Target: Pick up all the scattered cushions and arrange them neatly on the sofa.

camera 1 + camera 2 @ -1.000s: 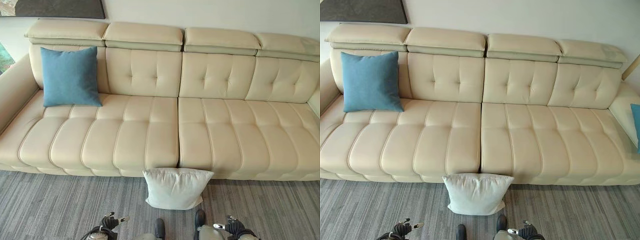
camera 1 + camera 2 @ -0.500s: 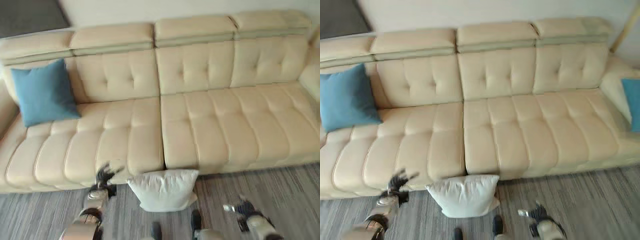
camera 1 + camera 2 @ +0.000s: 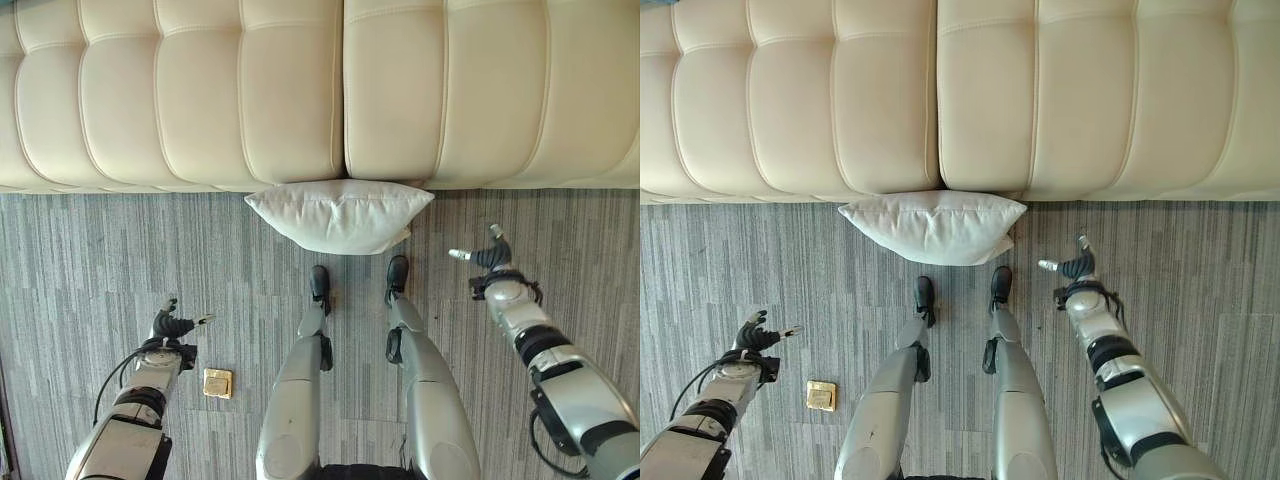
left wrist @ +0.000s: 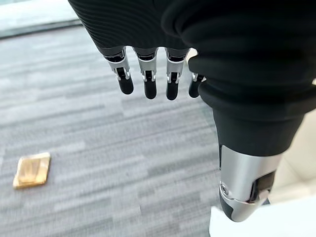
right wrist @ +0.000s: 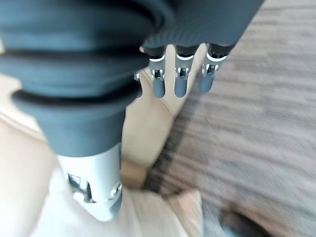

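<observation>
Far on the left, the left hand (image 3: 172, 324) hangs low over the grey striped carpet (image 3: 90, 260), holding nothing. In its wrist view the fingers (image 4: 146, 81) point straight out in a relaxed row, with the thumb (image 4: 243, 187) set apart from them and bare carpet beyond. Just beside this hand, on the carpet, lies a small gold-coloured square plate (image 3: 217, 382).

In the middle, a white cushion (image 3: 340, 214) sits on the carpet, its back edge touching the front of the cream sofa (image 3: 200, 90) right below the seam between two seat sections. Neither hand touches it; it lies between them, nearer the right one.

On the right, the right hand (image 3: 487, 257) is raised above the carpet, near the cushion's right corner but apart from it. Its fingers (image 5: 178, 81) are extended and loosely spread, gripping nothing, with the sofa's front edge and the carpet showing past them in its wrist view.
</observation>
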